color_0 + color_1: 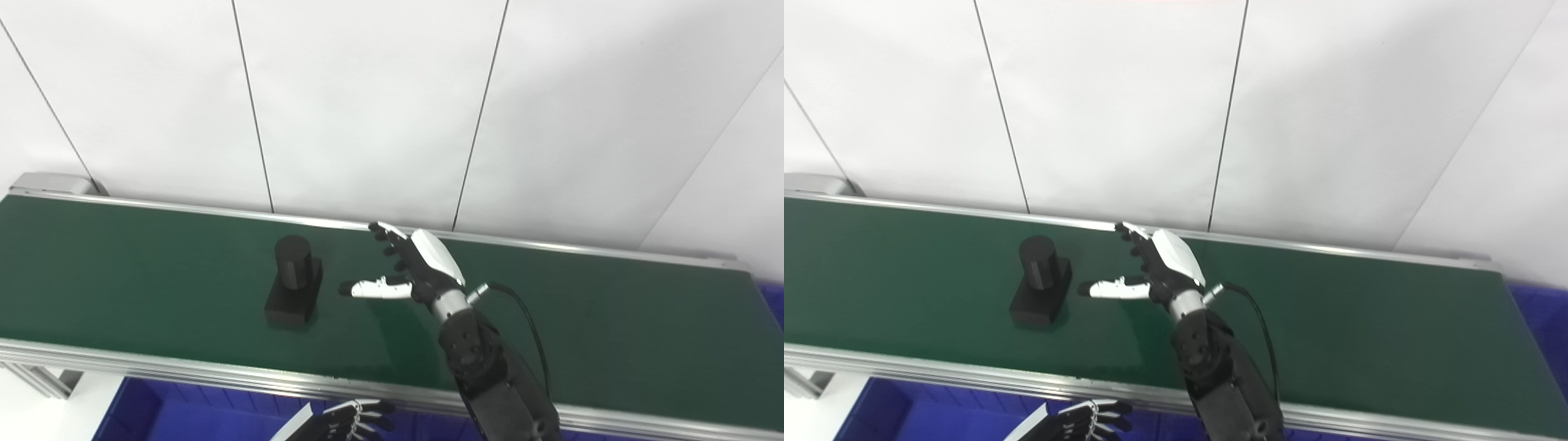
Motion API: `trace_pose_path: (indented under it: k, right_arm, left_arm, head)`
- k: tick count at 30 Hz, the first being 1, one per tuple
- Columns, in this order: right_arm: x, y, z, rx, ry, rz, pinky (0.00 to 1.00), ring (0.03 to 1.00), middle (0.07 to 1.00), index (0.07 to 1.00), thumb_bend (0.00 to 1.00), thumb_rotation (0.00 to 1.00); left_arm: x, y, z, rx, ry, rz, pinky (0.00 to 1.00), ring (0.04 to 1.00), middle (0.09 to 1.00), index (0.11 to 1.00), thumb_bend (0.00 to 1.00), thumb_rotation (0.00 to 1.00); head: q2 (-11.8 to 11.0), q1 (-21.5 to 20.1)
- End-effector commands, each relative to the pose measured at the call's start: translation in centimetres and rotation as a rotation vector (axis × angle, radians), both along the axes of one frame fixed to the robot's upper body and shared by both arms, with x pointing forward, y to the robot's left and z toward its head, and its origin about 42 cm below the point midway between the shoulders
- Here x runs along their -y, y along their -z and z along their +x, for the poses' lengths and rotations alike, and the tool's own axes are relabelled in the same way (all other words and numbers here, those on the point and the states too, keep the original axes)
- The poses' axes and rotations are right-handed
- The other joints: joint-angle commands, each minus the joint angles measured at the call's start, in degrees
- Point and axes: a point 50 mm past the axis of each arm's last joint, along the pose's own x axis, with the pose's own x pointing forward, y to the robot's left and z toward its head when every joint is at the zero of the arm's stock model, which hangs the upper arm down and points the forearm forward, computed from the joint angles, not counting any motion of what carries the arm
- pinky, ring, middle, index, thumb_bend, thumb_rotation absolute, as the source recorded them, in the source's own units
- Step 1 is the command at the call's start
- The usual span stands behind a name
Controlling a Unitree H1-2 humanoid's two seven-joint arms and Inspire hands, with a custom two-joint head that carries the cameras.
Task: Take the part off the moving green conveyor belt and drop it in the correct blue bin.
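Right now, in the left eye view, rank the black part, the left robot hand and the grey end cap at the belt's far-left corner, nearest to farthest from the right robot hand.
From the right robot hand:
1. Black part, just to its left on the green belt.
2. Left robot hand, below the belt's near rail, over the blue bin.
3. Grey end cap, far-left back corner.

One black part [294,283] left of the right hand [416,263]; one belt [612,331]; two hands, the left hand [352,419] lower.

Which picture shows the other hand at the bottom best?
The left eye view: the left hand shows its curled fingers below the belt's edge, over the blue bin. The right eye view shows it too, cut lower by the picture's edge.
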Motion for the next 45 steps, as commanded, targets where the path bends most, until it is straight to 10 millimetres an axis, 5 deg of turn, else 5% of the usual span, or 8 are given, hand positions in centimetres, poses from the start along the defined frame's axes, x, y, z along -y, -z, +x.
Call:
trace_pose_path:
  k: [1, 11, 36, 43, 44, 45]
  right_arm:
    - [-2.0, -2.8, 0.5, 0.084, -0.042, 0.039, 0.66, 0.808, 0.885, 0.913, 0.87, 0.53]
    - [-3.5, -2.5, 0.7, 0.052, -0.066, 0.029, 0.76, 0.873, 0.918, 0.927, 0.87, 0.51]
    - [-6.9, -1.2, 1.9, 0.048, -0.086, -0.088, 0.76, 0.850, 0.902, 0.915, 0.80, 0.47]
    - [-7.0, 0.1, 2.2, 0.132, -0.031, -0.040, 0.61, 0.717, 0.808, 0.833, 0.58, 0.22]
    - [-6.9, 0.3, 2.2, 0.152, -0.024, -0.027, 0.51, 0.592, 0.695, 0.783, 0.52, 0.07]
    - [-6.8, 0.5, 2.1, 0.170, -0.008, -0.013, 0.45, 0.528, 0.608, 0.756, 0.52, 0.03]
  left_arm:
    - [0.0, -0.9, 0.3, 0.057, 0.011, -0.022, 0.57, 0.651, 0.758, 0.818, 0.98, 0.20]
    - [0.4, -1.0, 0.3, 0.071, 0.016, 0.001, 0.57, 0.664, 0.756, 0.808, 0.99, 0.26]
    - [1.0, -1.5, 0.0, 0.127, 0.019, 0.055, 0.56, 0.651, 0.742, 0.791, 1.00, 0.33]
    - [1.1, -1.5, -0.2, 0.131, 0.013, 0.053, 0.56, 0.656, 0.752, 0.802, 1.00, 0.32]
    - [1.1, -1.6, -0.2, 0.133, 0.013, 0.053, 0.56, 0.657, 0.754, 0.805, 1.00, 0.31]
    - [1.1, -1.6, -0.3, 0.130, 0.012, 0.048, 0.56, 0.660, 0.755, 0.806, 1.00, 0.31]
  head:
    - [0.11, 0.05]
    - [0.35, 0.37]
    - [1.16, 1.89]
    - [1.58, 2.06]
    - [1.62, 2.04]
    - [1.77, 1.91]
